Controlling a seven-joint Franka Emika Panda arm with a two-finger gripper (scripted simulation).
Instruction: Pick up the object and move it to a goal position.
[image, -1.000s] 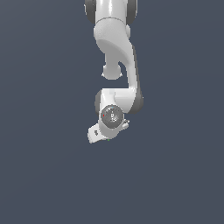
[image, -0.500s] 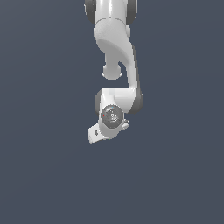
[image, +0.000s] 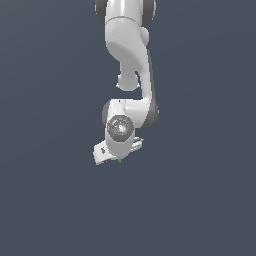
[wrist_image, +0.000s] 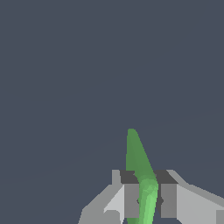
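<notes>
The wrist view shows the pincer (wrist_image: 148, 199) pinching the green rod (wrist_image: 136, 153) between its pads, while the exterior view's arm (image: 129, 50) hides all but a green speck (image: 120, 161).

We are seeing the stick (wrist_image: 141, 175) sitting between the two fingers (wrist_image: 130, 197) of the gripper (wrist_image: 147, 199), one end poking out beyond the fingertips; the arm (image: 131, 60) is hanging directly above.

A flat, featureless slate-blue backdrop (image: 45, 200) is filling everything around me, evenly lit, showing no walls or furniture.
</notes>
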